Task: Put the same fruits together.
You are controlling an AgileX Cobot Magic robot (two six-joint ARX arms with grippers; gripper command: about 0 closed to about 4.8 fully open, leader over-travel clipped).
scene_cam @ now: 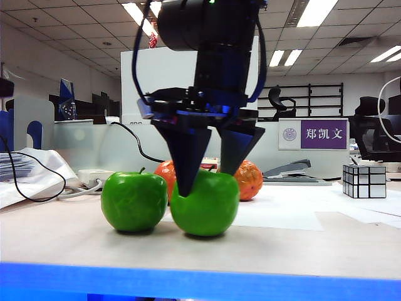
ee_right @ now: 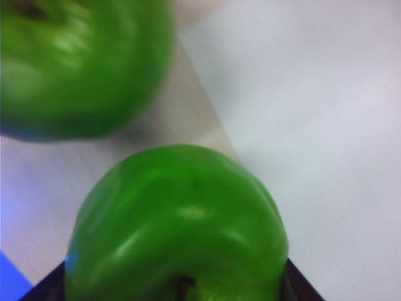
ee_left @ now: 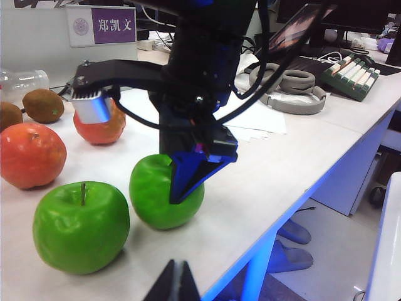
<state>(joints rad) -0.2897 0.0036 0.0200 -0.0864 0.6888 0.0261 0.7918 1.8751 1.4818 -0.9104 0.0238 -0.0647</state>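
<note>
The right gripper (scene_cam: pixel 210 166) hangs fingers-down from its arm over the front table (scene_cam: pixel 301 244), jaws spread wide around the right green apple (scene_cam: pixel 205 203), one finger in front and one behind; whether the pads press the skin cannot be told. This apple rests on the table just beside the left green apple (scene_cam: pixel 134 201); two orange-red fruits (ee_left: pixel 31 155) sit behind, two kiwis (ee_left: pixel 42 105) beyond. The left gripper (ee_left: pixel 177 282) shows only its fingertips, pressed together, holding nothing, near the table edge.
</note>
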